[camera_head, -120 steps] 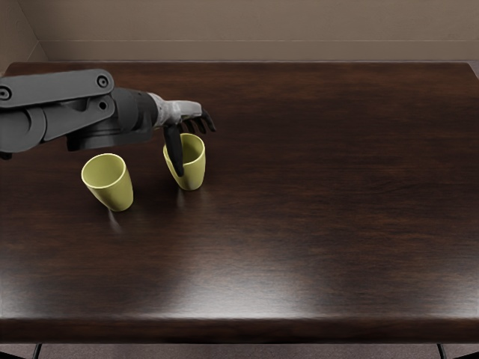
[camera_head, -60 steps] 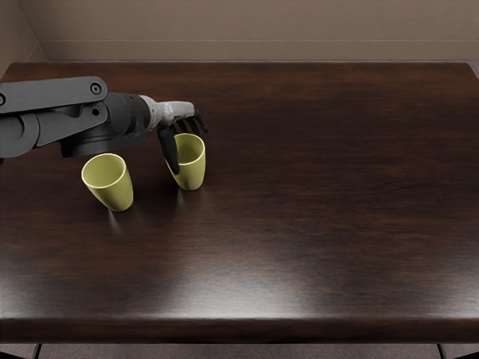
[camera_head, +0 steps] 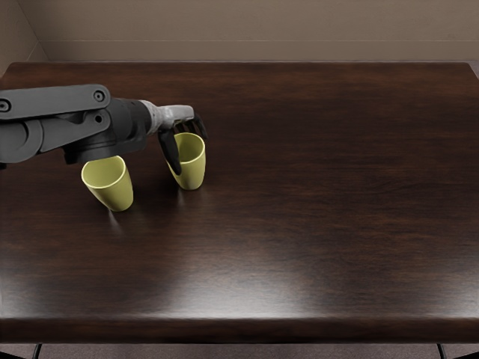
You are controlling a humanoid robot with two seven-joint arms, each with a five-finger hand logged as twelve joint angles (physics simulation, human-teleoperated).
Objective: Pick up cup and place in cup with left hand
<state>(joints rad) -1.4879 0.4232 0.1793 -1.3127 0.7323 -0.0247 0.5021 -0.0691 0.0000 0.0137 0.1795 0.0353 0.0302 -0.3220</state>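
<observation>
Head view. Your left hand [camera_head: 177, 117] is at the upper part of the first cup [camera_head: 194, 163], the one farther from the picture's left edge. The cup stands upright on the table [camera_head: 314, 194], mouth up, long axis vertical. From the palm it lies below and slightly toward the table's near edge.

Hand state: open, thumb [camera_head: 171, 153] pointing down along the cup's side toward the picture's left, the other fingers bent down by the far rim. The cup sits roughly between them. Contact: cannot tell; no grip shown.

Second cup [camera_head: 113, 185]: upright, apart from the first, toward the picture's left and a little nearer the front edge, partly behind your forearm [camera_head: 67, 123] in this view.

Judgement: you are at the pre-grasp step. The closing move wants thumb and fingers on opposite walls, perhaps with the hand a touch lower; closing this high could tip the cup. Afterwards, you need to lift clear of the second cup's rim before coming back over it.
</observation>
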